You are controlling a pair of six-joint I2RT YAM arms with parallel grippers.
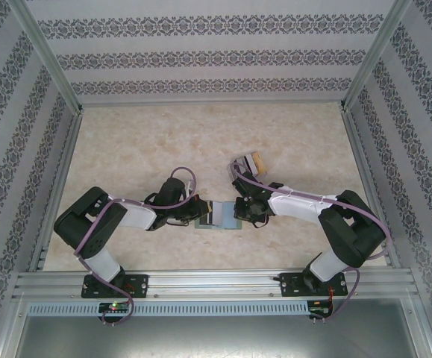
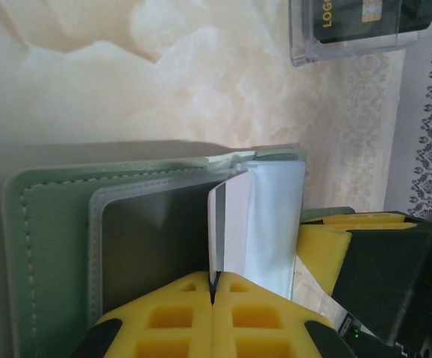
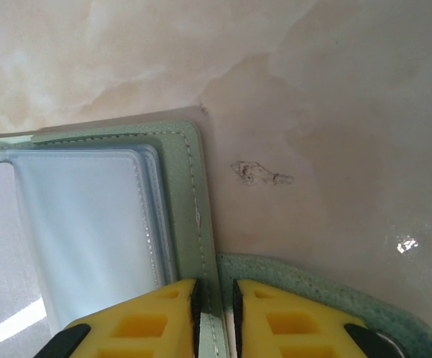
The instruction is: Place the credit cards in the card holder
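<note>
Two arms meet at the lower centre of the overhead frame, over the card holder [image 1: 217, 217], which lies open on the marble-patterned table [image 1: 141, 142]. The left end effector [image 2: 212, 298] is pinched fully together on a thin pale sheet [image 2: 234, 216] that stands on edge above the grey inner pocket. From where I stand I cannot tell whether that sheet is a card or one of the holder's clear sleeves. The right end effector [image 3: 214, 302] is nearly closed, its yellow fingers [image 3: 271, 321] clamping the stitched green cover at its edge. A dark credit card [image 2: 342, 16] sits in a clear box [image 2: 305, 45] at the upper right of the left wrist view, well apart from the holder.

The danger, as I judge it, lies in two grips on one small, soft thing. If either arm pulls away from the other, the cover could slide out of the right fingers, and the holder could fold shut or skid across the table. The pinched sheet is held by its edge only, so a twist could bend it or let it slip.
</note>
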